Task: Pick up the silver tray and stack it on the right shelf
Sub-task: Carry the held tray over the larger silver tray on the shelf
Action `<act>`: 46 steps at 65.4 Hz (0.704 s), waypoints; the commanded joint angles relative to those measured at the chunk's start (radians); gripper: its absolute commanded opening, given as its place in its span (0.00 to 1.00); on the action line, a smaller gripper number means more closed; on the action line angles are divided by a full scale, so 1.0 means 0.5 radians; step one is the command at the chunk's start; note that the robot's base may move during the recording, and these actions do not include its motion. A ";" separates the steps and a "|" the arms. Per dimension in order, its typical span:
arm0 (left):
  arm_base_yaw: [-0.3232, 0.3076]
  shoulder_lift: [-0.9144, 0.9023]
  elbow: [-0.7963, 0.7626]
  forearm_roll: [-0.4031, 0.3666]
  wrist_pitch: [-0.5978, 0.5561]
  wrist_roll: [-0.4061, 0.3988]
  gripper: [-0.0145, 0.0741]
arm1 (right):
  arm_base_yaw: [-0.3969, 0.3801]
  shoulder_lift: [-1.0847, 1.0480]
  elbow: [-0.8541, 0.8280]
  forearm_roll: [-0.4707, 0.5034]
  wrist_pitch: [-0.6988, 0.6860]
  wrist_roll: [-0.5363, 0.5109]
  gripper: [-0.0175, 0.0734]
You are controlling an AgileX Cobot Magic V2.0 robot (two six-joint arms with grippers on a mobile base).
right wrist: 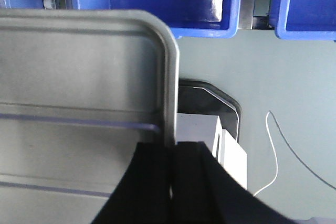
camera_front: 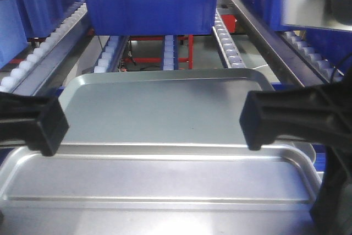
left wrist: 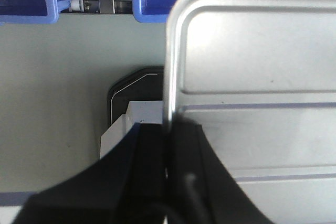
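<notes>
While left claw (left wrist: 168,132) and right claw (right wrist: 170,153) pinch silver tray (left wrist: 252,66) rims at 9 and 3 o'clock, uneven travel could twist it loose.

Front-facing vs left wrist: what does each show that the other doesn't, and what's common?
Front-facing only: the right gripper at the right edge of the silver tray, white roller rails, and a red frame beneath them. Left wrist only: two ribs across the tray's floor, and a white box on the pale floor under the tray's corner. Both: the tray's left rim, with blue bins behind.
</notes>
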 commanded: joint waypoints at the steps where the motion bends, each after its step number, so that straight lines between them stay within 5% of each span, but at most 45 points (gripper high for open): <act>1: -0.008 -0.051 -0.030 0.093 0.194 0.020 0.05 | -0.013 -0.045 -0.039 -0.112 0.144 -0.017 0.25; 46: -0.008 -0.051 -0.030 0.093 0.190 0.020 0.05 | -0.013 -0.045 -0.039 -0.102 0.184 -0.017 0.25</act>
